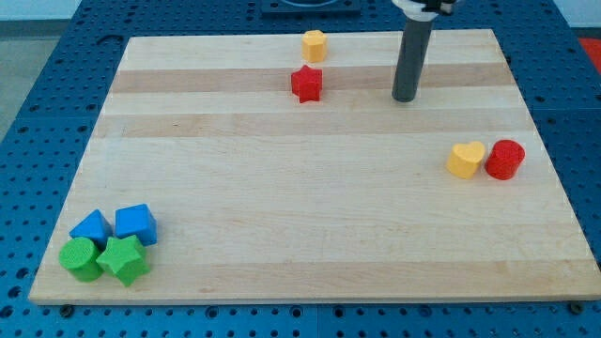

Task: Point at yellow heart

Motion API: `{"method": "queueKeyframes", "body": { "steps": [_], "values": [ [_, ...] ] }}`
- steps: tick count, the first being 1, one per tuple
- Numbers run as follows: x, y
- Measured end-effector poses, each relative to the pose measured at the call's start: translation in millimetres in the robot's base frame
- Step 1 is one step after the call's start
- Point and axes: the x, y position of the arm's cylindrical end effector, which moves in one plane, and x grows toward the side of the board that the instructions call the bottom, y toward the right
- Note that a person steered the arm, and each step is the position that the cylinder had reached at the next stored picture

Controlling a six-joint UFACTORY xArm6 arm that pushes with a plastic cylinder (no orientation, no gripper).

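The yellow heart (466,160) lies on the wooden board (310,216) at the view's right, touching a red cylinder (505,159) on its right side. My tip (406,98) rests on the board near the view's top, up and to the left of the yellow heart, a clear gap away from it. A red star (306,84) lies to the left of the tip, with a yellow hexagon block (314,44) just above that star.
At the view's bottom left is a tight cluster: a blue triangular block (92,227), a blue cube (136,223), a green cylinder (80,258) and a green star (124,259). The board sits on a blue perforated table (38,84).
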Motion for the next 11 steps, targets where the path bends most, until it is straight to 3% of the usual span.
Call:
{"method": "queueKeyframes", "body": {
  "steps": [11],
  "values": [
    [10, 3]
  ]
}}
